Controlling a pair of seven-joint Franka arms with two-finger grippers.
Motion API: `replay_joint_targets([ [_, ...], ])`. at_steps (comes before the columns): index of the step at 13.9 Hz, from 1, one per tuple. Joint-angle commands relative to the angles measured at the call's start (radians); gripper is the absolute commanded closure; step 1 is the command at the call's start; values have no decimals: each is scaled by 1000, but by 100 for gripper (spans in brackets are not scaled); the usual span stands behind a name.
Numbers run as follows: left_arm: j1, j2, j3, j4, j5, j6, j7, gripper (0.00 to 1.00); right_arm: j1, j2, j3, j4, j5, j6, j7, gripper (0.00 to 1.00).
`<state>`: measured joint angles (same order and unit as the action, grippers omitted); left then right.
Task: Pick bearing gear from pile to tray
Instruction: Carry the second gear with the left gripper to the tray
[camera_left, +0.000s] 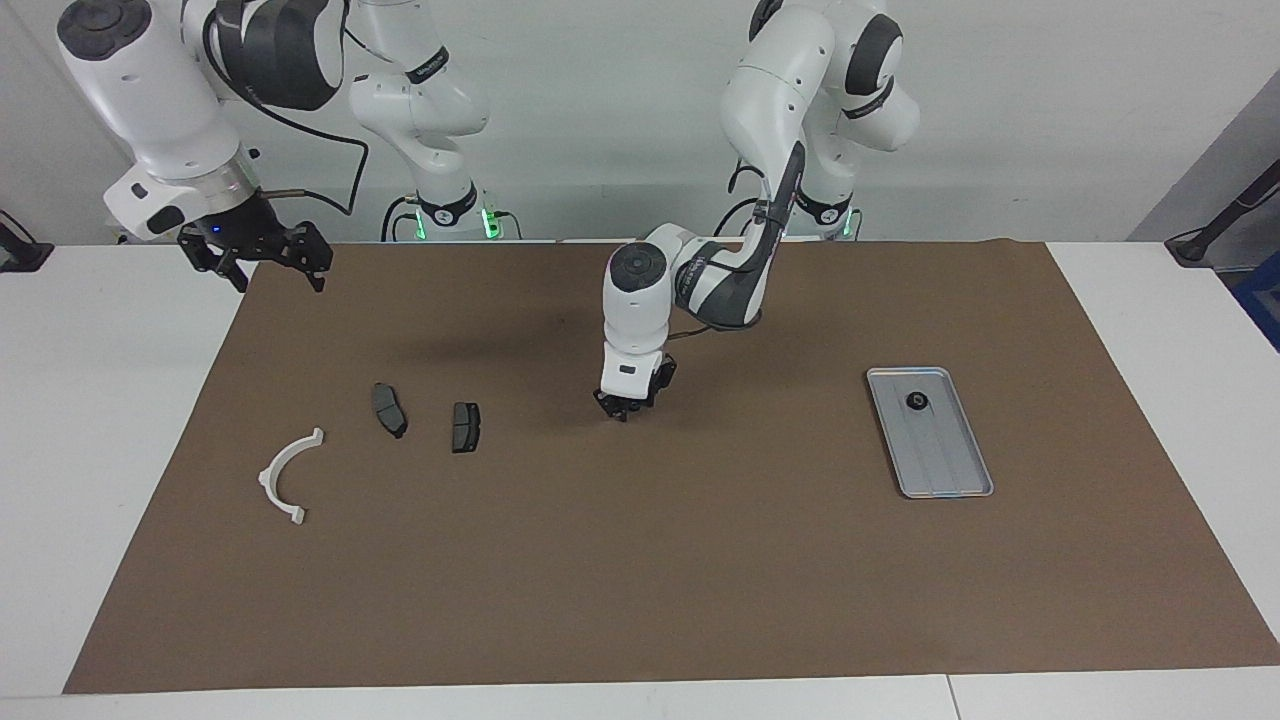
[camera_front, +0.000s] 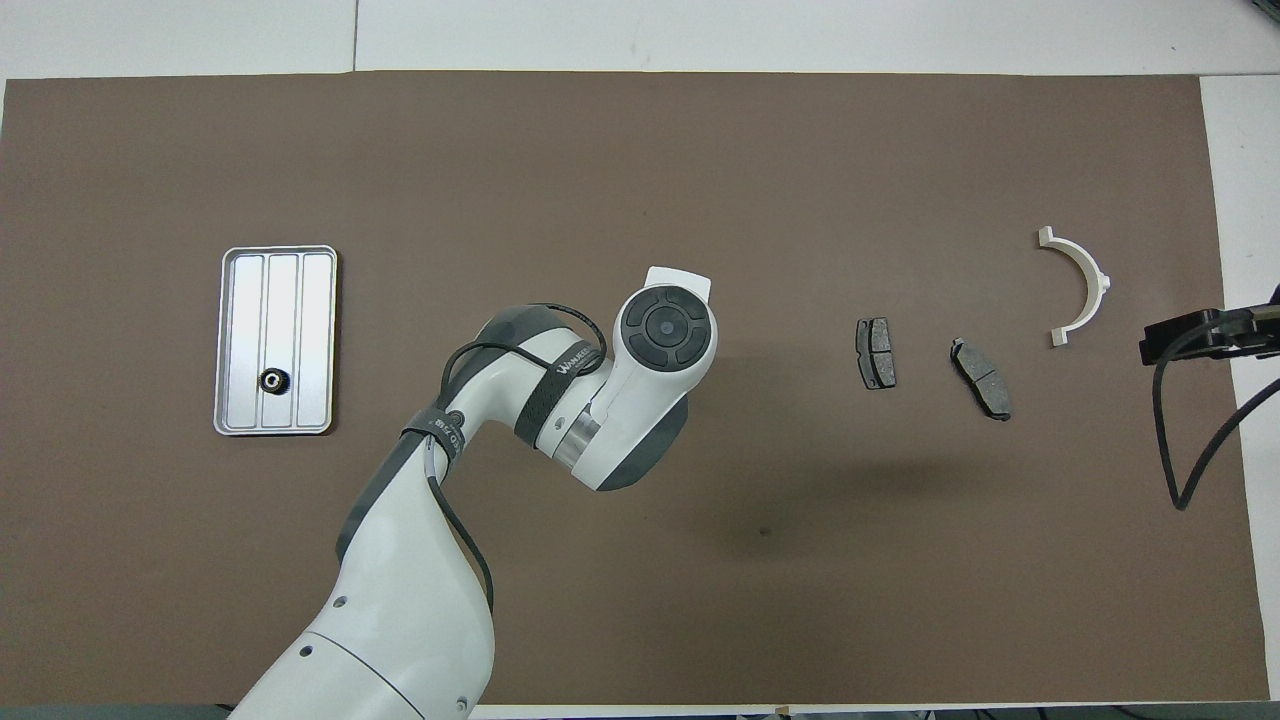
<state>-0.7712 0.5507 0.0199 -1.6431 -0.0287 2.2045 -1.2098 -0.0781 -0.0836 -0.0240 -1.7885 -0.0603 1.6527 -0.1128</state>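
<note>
A white counter (camera_left: 90, 420) carries a broad brown paper mat (camera_left: 640, 560). On the mat lie a flat silver metal tray (camera_left: 945, 455) toward the left arm's end, and two dark grey brake pads (camera_left: 389, 409) with a white curved arc bracket (camera_left: 283, 474) toward the right arm's end.

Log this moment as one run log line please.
left gripper: closing, down at mat, mid-table | right gripper: open, raised, waiting | tray: one bearing gear inside | brake pads, bracket: on mat
</note>
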Motion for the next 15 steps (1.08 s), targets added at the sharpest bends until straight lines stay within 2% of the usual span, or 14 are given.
replay_joint_targets([
  [1,-16,-9,14,-18,18,-12,-23,100,-3,-28,7,-35,-7,24,-1,0],
  [3,-4,-20,20,-6,18,-61,-14,100,-2,-30,7,-40,-7,25,2,0],
  [5,51,-107,34,-27,21,-127,54,100,-2,-30,7,-40,-7,27,2,0],
  [7,140,-194,34,-58,20,-237,246,100,-2,-30,7,-40,-7,29,1,0],
  [8,206,-251,32,-105,20,-245,333,100,0,-30,7,-40,-7,29,2,0],
  [10,341,-320,32,-179,20,-247,586,100,1,-30,9,-40,-7,32,7,0],
  [12,464,-321,32,-188,20,-214,815,100,1,-30,9,-40,-7,30,7,0],
  [15,610,-314,32,-230,18,-59,1051,100,1,-30,9,-40,-6,30,8,0],
])
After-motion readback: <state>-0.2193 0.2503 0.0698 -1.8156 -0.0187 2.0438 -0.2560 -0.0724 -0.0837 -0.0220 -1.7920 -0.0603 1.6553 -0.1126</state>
